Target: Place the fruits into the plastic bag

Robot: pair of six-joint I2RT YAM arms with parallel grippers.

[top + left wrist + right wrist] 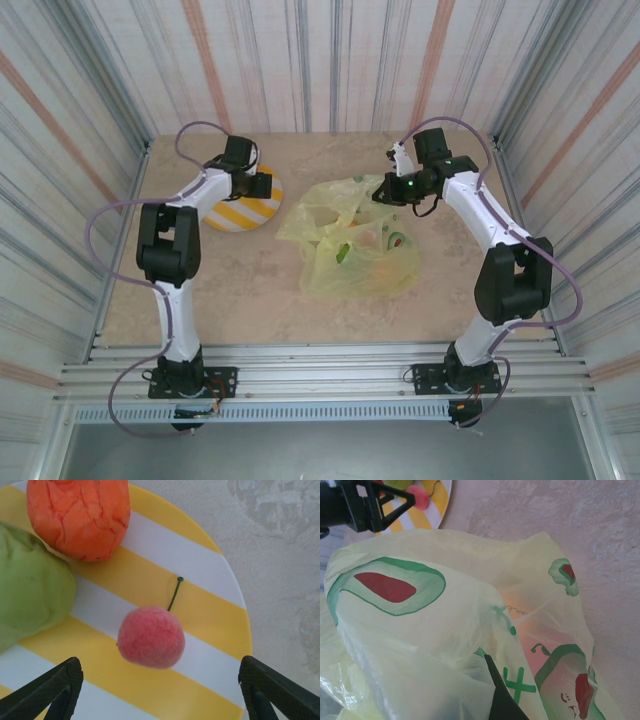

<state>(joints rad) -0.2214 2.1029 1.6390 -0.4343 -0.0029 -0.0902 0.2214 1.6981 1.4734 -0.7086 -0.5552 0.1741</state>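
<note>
A small pink fruit (151,637) with a green stem lies on the striped plate (200,565), beside an orange fruit (77,515) and a green fruit (30,585). My left gripper (160,674) hovers over the plate (235,215), open, its fingers (60,685) wide on either side of the pink fruit and clear of it. The plastic bag (350,245), yellow-green with avocado prints, lies crumpled mid-table. My right gripper (383,190) is shut on the bag's upper right edge; a black finger (505,700) pinches the film (420,645), and the other finger is hidden behind it.
Corrugated walls enclose the table on three sides. In the right wrist view the plate (440,495) and the left gripper (370,502) sit just beyond the bag. Bare tabletop (240,290) lies in front of the plate.
</note>
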